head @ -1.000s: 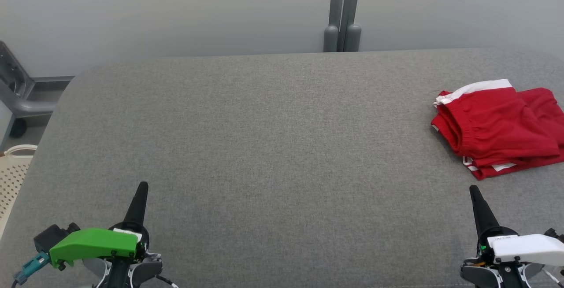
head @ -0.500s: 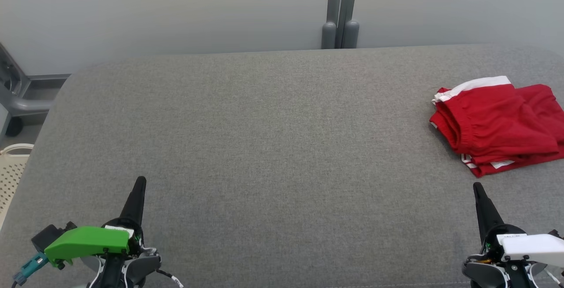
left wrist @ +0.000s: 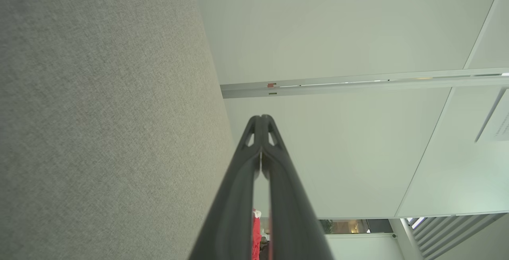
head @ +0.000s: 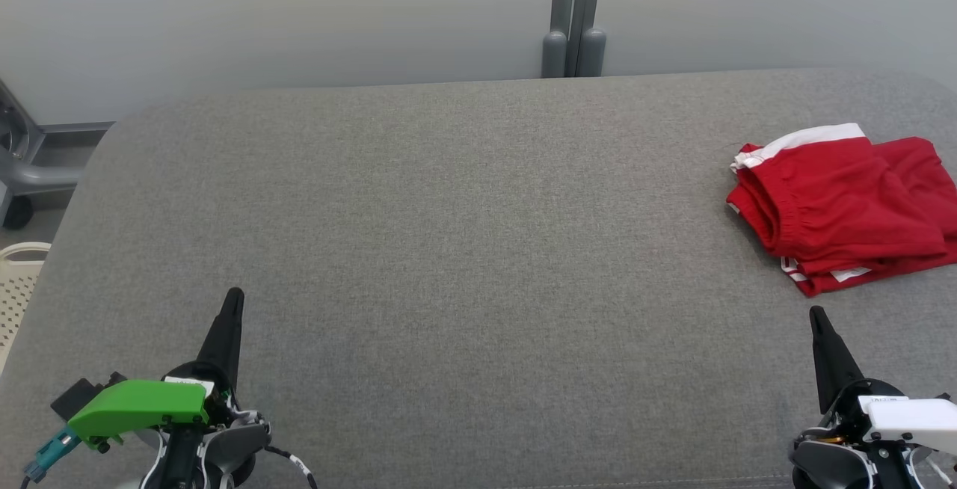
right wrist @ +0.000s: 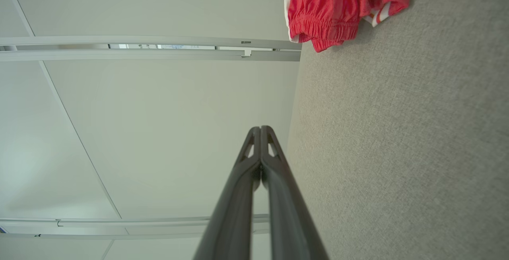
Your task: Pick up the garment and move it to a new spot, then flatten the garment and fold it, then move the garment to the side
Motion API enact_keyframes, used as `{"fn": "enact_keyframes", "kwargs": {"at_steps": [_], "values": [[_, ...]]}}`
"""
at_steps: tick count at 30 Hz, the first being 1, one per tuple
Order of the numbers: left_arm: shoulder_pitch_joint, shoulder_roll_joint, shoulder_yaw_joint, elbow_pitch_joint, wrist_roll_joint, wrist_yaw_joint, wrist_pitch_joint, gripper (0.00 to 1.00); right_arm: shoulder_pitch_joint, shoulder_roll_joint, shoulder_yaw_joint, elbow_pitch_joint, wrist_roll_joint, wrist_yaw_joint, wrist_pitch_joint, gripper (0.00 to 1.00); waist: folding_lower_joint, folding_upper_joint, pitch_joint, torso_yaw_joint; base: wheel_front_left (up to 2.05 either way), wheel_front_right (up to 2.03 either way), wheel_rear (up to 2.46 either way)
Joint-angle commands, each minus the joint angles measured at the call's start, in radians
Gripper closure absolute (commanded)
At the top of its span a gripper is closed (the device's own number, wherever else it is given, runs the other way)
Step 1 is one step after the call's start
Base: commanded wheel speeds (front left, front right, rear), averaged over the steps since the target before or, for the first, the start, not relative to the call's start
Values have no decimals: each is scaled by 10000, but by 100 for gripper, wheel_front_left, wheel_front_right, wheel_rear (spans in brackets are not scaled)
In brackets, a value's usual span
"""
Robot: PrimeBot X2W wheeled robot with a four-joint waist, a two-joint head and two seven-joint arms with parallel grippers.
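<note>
Status: the garment (head: pixel 837 212), red shorts with white trim, lies in a compact layered stack at the far right of the table (head: pixel 448 250), waistband toward the centre. Judged from this layout, pick-up, flattening, folding and the move to the side appear complete. No step looks outstanding, though the fold is loose and its edges uneven. The left gripper (head: pixel 232 296) and right gripper (head: pixel 816 312) rest at the near corners, well apart from the garment, each with fingers pressed together and holding nothing. Writing: a small label (head: pixel 882 400) on the right gripper housing and a wall sign (left wrist: pixel 497 123) carry print too small to read. No brand shows on the garment.
</note>
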Motion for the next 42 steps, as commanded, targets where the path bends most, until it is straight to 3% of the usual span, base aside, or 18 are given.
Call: {"fn": "enact_keyframes", "kwargs": {"at_steps": [1, 42], "values": [[-179, -17, 67, -61, -191, -61, 46, 100, 114, -47, -37, -78, 182, 4, 45, 100, 0, 0, 10, -7, 0, 0, 0], [-199, -61, 156, -71, -475, -115, 142, 100, 133, -47, -65, -126, 555, 4, 77, 100, 0, 0, 57, -37, 0, 0, 0]]}}
